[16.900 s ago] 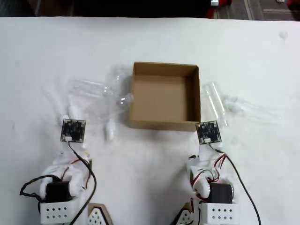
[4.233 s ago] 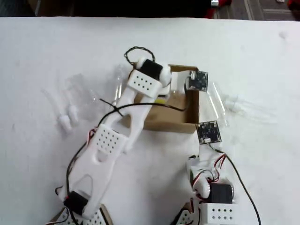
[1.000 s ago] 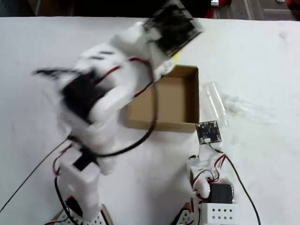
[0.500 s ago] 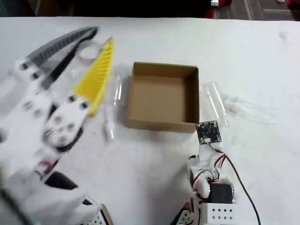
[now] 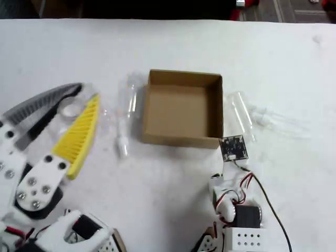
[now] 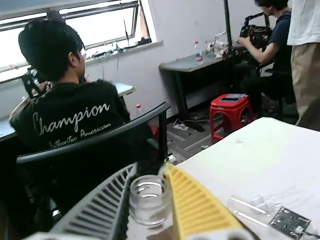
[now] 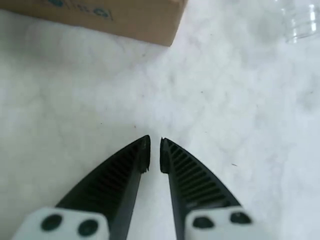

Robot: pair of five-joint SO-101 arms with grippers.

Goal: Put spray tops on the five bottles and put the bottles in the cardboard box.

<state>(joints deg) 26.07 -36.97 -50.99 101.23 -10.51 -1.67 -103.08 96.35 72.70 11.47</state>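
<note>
High view shows the left claw (image 5: pixel 86 93) has swung back from over the empty cardboard box (image 5: pixel 181 139) to the near left, jaws clamped on an uncapped bottle (image 6: pixel 149 199), so a spray top comes next; the right claw (image 7: pixel 155 152), nearly closed, holds nothing
</note>
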